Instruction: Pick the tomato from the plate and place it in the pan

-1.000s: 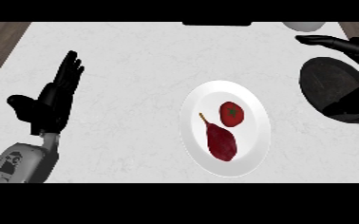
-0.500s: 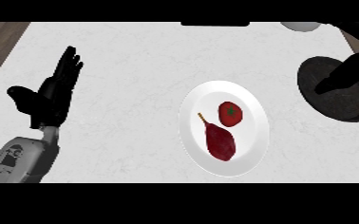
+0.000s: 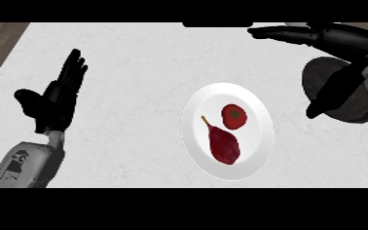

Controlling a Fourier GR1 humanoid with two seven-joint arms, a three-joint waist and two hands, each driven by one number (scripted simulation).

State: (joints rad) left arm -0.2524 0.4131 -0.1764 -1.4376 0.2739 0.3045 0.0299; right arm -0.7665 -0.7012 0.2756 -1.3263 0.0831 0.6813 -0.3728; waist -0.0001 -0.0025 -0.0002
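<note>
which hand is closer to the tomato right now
Right. The right hand hovers open up and to the right of the tomato, above the pan; the left hand rests open far left.

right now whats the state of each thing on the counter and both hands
tomato: on the plate, not held
dark red pear-shaped fruit: lying on the plate beside the tomato
plate: flat on the counter, holding both
pan: at the right edge, partly hidden by the right hand
left hand: open, resting at the left, fingers up
right hand: open, above the pan, holding nothing
</note>
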